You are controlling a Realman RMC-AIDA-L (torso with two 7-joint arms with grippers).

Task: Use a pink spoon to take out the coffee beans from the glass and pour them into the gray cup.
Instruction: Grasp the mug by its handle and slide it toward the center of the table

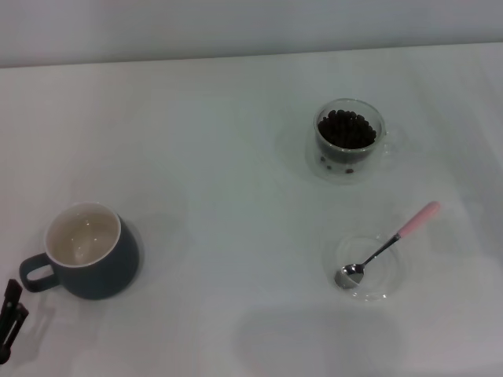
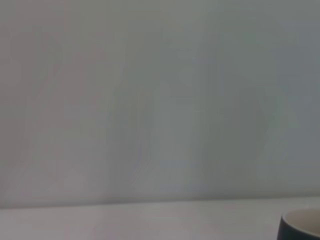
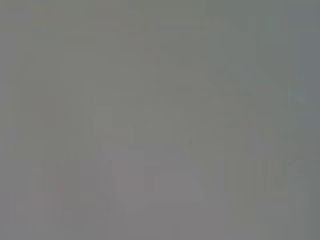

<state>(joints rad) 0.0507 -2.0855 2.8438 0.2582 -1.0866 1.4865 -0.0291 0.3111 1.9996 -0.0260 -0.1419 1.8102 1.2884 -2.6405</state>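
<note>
Spoon [image 1: 387,246]: bowl in clear dish [image 1: 391,284] on robot's right, pink handle angled up-right toward far edge, near side of glass [image 1: 349,139] of beans [image 1: 346,129]; cup [image 1: 88,250] far left beside left gripper [image 1: 9,318], jaws open; right gripper unseen; only left wrist shows cup's rim.

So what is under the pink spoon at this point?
The pink spoon lies across a shallow clear dish: its metal bowl rests inside the dish and its pink handle end pokes past the rim over the white table. Through the clear dish, only table shows beneath.
</note>
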